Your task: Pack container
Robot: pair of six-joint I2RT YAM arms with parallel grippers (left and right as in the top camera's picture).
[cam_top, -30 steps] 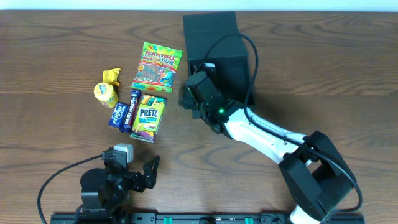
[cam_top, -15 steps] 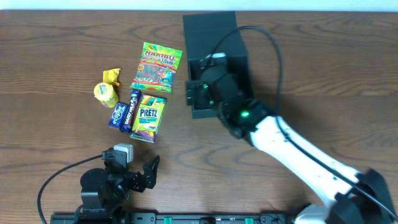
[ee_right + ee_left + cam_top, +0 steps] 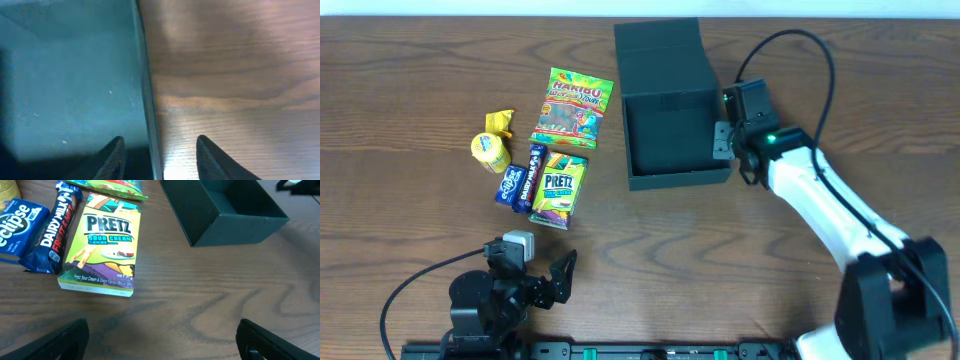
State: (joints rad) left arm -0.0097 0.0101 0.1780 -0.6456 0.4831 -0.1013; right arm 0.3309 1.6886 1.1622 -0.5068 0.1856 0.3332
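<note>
The open black container (image 3: 665,130) sits far-centre on the bench (image 3: 700,260), the half-open right end effector (image 3: 723,140) straddling its right wall edge without gripping, Pretz box (image 3: 558,188) near its left, bare wood in front, left end effector (image 3: 160,347) wide open, empty.

haribo bag (image 3: 572,107), pretz box (image 3: 560,187), dairy milk bar (image 3: 531,178), eclipse pack (image 3: 508,186) on wooden table (image 3: 410,80).

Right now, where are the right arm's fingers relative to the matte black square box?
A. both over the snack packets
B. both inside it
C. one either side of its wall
C: the right wrist view shows the matte black square box with its wall between the two fingers.
</note>
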